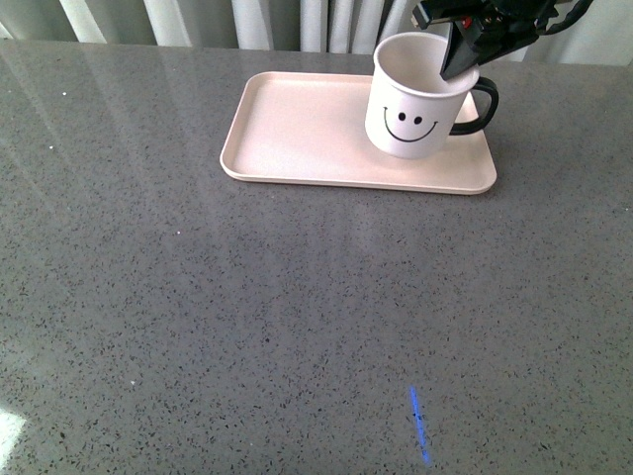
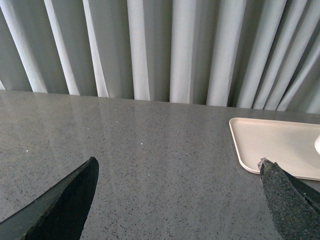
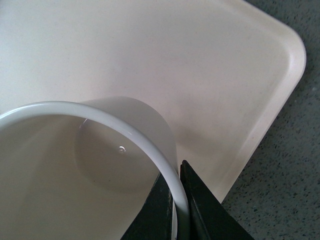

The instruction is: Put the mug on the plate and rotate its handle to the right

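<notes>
The cream-white mug [image 1: 410, 109] with its black smiley face stands slightly tilted on the right part of the pale pink plate [image 1: 297, 129]. Its black handle [image 1: 483, 107] points right. My right gripper [image 1: 461, 61] comes down from the top and is shut on the mug's rim near the handle. In the right wrist view the two black fingers [image 3: 200, 210] pinch the white rim [image 3: 150, 145], one inside and one outside, over the plate [image 3: 200, 65]. My left gripper [image 2: 177, 170] is open and empty above the grey table, left of the plate's corner [image 2: 270, 145].
The grey speckled table [image 1: 247, 317] spreads all around the plate. Pale curtains [image 2: 160, 50] hang behind the table's far edge. A short blue light mark [image 1: 420, 424] lies on the table near the front.
</notes>
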`<action>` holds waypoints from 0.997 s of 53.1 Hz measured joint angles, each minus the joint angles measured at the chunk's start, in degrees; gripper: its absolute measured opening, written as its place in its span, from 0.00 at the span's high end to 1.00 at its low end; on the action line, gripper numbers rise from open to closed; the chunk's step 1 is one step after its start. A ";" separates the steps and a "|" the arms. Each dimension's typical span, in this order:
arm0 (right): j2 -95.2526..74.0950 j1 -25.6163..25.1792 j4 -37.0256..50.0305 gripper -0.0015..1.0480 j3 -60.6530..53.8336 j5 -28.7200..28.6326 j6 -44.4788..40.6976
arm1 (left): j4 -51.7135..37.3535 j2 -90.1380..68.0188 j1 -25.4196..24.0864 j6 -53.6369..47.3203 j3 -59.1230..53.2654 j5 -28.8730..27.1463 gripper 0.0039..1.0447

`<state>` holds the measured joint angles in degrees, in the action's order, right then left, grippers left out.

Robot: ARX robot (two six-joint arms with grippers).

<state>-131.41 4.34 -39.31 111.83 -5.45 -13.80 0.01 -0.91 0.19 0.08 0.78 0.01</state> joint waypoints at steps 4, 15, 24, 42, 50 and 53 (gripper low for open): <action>-0.63 0.00 -0.50 0.98 1.90 -0.37 -1.38 | 0.00 0.00 0.00 0.00 0.00 0.00 0.09; -4.24 0.09 -2.36 0.98 6.43 -1.38 -4.26 | 0.00 0.00 0.00 -0.02 0.00 0.00 0.09; -6.64 0.15 -3.39 0.98 8.66 -1.64 -5.44 | 0.00 0.00 0.00 0.00 0.00 0.00 0.09; -7.54 0.13 -4.00 0.98 10.10 -1.66 -6.45 | 0.00 0.00 0.00 0.00 0.00 0.00 0.09; -8.00 0.11 -4.26 0.98 10.19 -1.73 -6.95 | 0.00 0.00 0.00 0.00 0.00 0.00 0.09; -8.35 0.09 -4.33 0.98 10.32 -1.70 -7.06 | 0.00 0.00 0.00 0.00 0.00 0.00 0.09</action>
<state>-139.76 4.43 -43.64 122.15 -7.16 -20.86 0.01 -0.91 0.19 0.08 0.78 0.01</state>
